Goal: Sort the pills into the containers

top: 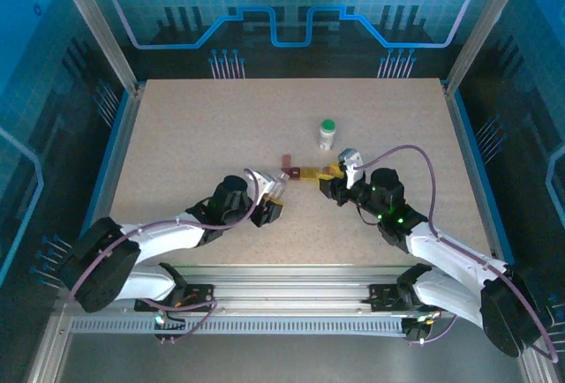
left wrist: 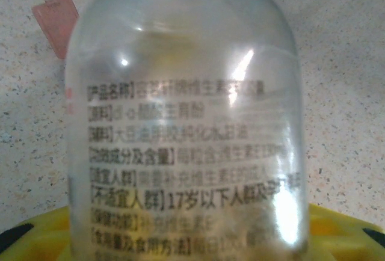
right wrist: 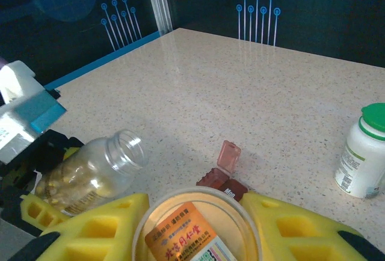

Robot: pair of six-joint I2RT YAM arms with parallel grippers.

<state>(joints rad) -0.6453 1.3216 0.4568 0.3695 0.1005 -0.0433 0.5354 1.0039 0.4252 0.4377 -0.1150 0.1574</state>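
Top external first: my left gripper [top: 272, 198] is clamped on the clear glass pill bottle [top: 279, 187], which lies tipped on its side. Its mouth points at the tiny dark red-brown square plastic box [top: 287, 165]. That box sits on the pale speckled table [top: 221, 127] just beyond the mouth, not under it. My right gripper [top: 335, 177] waits just to the box's right. The white plastic bottle with a green cap [top: 327, 133] stands upright behind.

Left wrist now: the bottle's printed glass sits squeezed between my yellow finger pads [left wrist: 346, 228]. The box's raised lid [left wrist: 56, 25] peeks past the bottle's shoulder, up and left.

Right wrist: my right gripper [right wrist: 195, 213] is closed round a white round jar with an orange label [right wrist: 189, 237]. Ahead, the red-brown box [right wrist: 221, 183] is open and apart from the bottle's mouth. The yellowish pills [right wrist: 66, 186] lie low in the bottle's belly.

As I judge it, I should bring the mouth right over the open box first. Then I keep it low and roll slowly, because a box this tiny will scatter a rush of pills.
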